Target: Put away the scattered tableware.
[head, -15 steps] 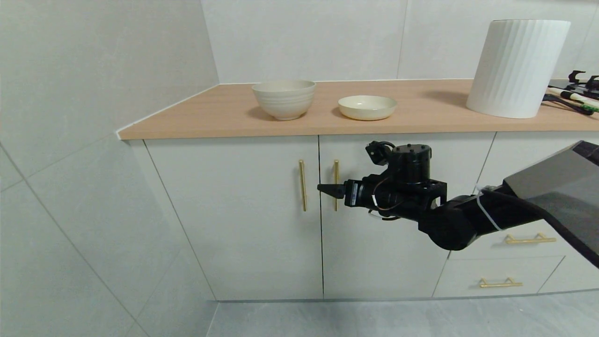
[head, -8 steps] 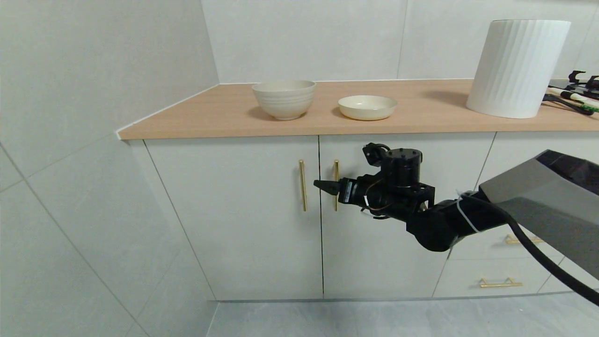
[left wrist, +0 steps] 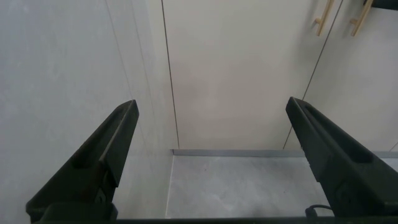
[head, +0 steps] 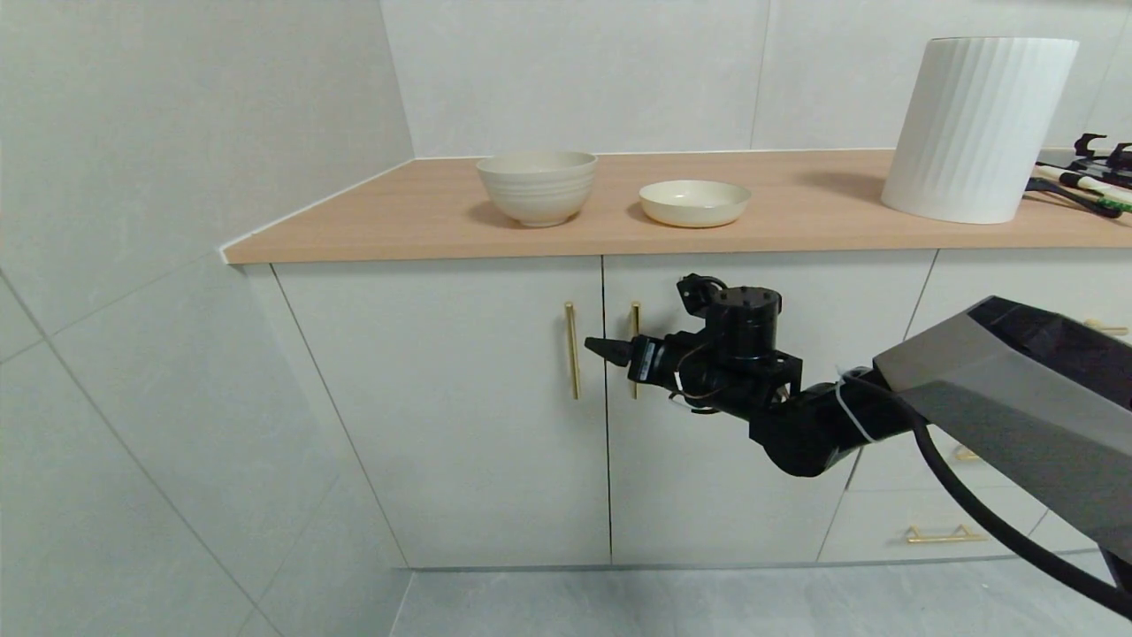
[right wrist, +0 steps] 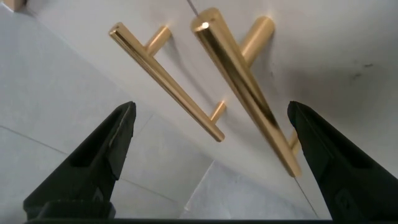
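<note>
Evidently the task stands at its opening stage. The bowl (head: 537, 187) and the shallow dish (head: 695, 203) both rest on the wooden counter (head: 796, 226), apart from each other and not yet stored. Below them the left door (head: 442, 416) and the right door (head: 707, 504) are shut, with no gap at the seam.

The right gripper (head: 600, 348) is level with the left-door handle (head: 571, 350) and the right-door handle (head: 635, 317), its tip at the seam. From it, in the head view, the bowl lies at 11 o'clock and the dish at 1 o'clock. Its jaws stand wide apart and empty. The right wrist view shows the nearer handle (right wrist: 245, 93) ahead, framed between them and unclasped.

The left gripper (left wrist: 211, 162) hangs low, facing the cabinet foot and the floor (left wrist: 236, 186), jaws likewise spread and empty.

Judgement: nothing is put away; a door must be opened, then each piece lifted and stowed
</note>
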You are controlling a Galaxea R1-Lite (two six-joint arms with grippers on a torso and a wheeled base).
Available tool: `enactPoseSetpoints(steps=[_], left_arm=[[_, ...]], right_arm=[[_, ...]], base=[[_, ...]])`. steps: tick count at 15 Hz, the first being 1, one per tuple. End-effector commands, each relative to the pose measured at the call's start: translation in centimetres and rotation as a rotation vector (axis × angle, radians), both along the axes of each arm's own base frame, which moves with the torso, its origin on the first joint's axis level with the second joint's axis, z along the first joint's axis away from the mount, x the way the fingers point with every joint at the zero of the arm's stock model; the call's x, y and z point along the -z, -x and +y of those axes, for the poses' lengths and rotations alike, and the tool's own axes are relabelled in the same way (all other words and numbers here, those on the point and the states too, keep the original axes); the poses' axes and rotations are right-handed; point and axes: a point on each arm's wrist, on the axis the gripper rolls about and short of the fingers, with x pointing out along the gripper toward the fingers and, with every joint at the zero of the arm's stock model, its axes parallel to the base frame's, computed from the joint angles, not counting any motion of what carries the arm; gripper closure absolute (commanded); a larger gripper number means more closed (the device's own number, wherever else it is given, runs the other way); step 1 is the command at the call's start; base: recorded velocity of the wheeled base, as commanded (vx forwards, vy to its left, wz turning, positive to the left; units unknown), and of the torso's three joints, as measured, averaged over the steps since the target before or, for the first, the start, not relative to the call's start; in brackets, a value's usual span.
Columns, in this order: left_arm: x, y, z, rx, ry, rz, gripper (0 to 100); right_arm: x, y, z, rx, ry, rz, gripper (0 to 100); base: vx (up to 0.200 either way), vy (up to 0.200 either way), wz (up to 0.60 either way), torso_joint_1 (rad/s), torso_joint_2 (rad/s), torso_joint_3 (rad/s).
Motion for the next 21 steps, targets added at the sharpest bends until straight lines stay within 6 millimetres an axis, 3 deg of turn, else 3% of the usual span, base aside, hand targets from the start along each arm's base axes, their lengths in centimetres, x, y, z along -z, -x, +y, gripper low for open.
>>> enactPoseSetpoints(steps=[1, 6, 12, 20, 21], left_arm=[[0.0, 0.0, 0.0, -0.002, 0.001, 0.002, 0], [0.0, 0.0, 0.0, -0.002, 0.001, 0.000, 0], [0.0, 0.0, 0.0, 0.000, 0.001, 0.002, 0], [0.0, 0.0, 0.0, 0.000, 0.001, 0.002, 0], [0.0, 0.0, 0.0, -0.002, 0.001, 0.002, 0]], right_arm=[[0.3, -0.1, 0.1, -0.003, 0.001, 0.003, 0], [0.3, 0.6, 1.3, -0.028, -0.026, 0.020, 0], [-0.1, 1.3, 1.0, -0.048, -0.027, 0.034, 0], [-2.0, 5.0, -1.2, -0.203, -0.020, 0.078, 0], [-2.9, 6.8, -2.2, -0.235, -0.017, 0.088, 0]], base=[[0.000, 0.000, 0.00, 0.000, 0.00, 0.000], [0.000, 0.000, 0.00, 0.000, 0.00, 0.000], [0.000, 0.000, 0.00, 0.000, 0.00, 0.000], [0.000, 0.000, 0.00, 0.000, 0.00, 0.000], [0.000, 0.000, 0.00, 0.000, 0.00, 0.000]])
